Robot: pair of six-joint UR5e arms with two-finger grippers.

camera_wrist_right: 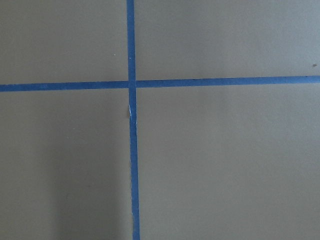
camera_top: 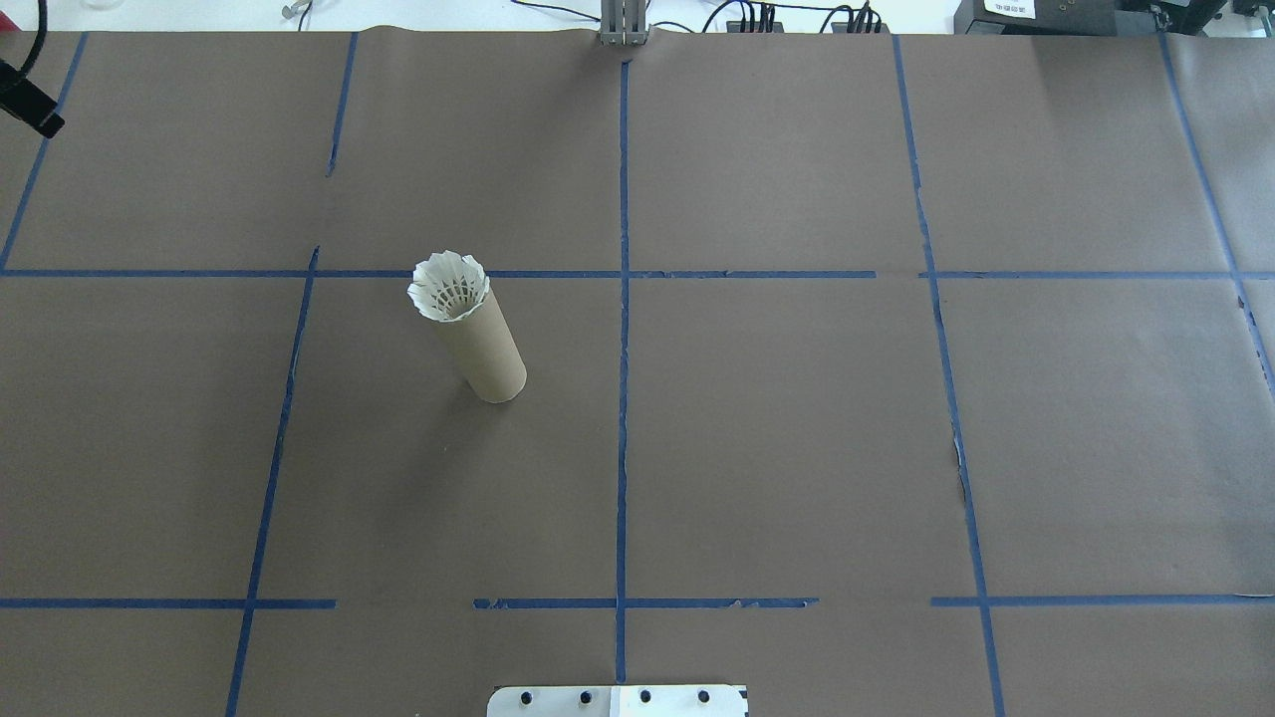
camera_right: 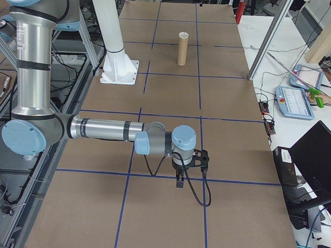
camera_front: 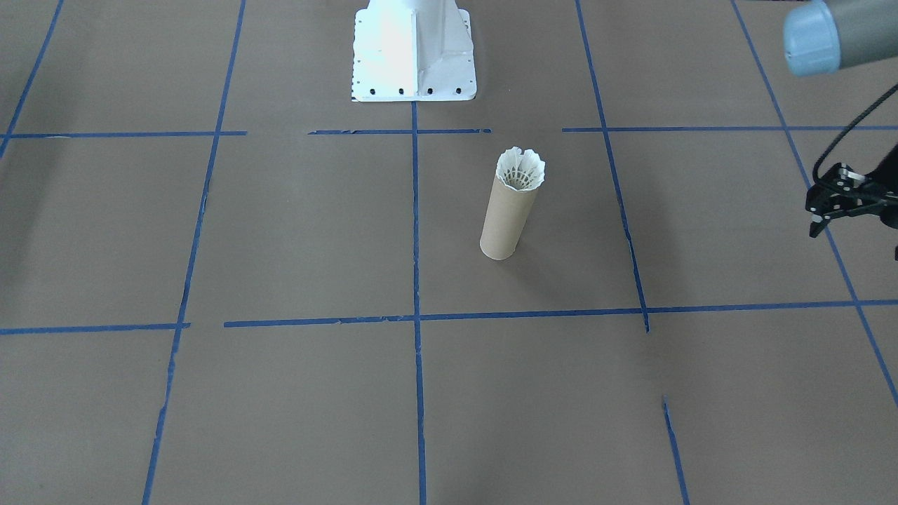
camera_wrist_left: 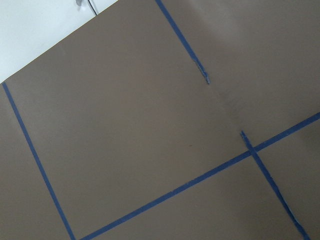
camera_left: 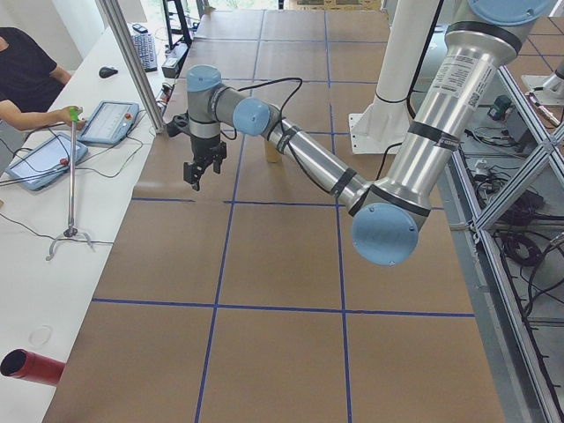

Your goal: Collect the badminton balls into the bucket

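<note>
Because the shuttlecock [camera_front: 520,170] sat cork-down in the mouth of the upright cardboard tube [camera_front: 509,221], with its feather skirt showing above the rim, the collecting looked finished. The left gripper [camera_front: 828,210] hung well apart from the tube near the table edge — jaws parted, holding nothing. The right gripper [camera_right: 179,178] appeared only in a side view — its jaws I could not tell.

Brown paper [camera_top: 797,448] covers the table, split into squares by blue tape lines [camera_top: 623,398]. In the left side view, a white bench [camera_left: 53,264] fills the left edge, holding tablets [camera_left: 107,122], and a person [camera_left: 22,75] sits upper left. Cables [camera_top: 777,15] trail along the overhead view's top edge.
</note>
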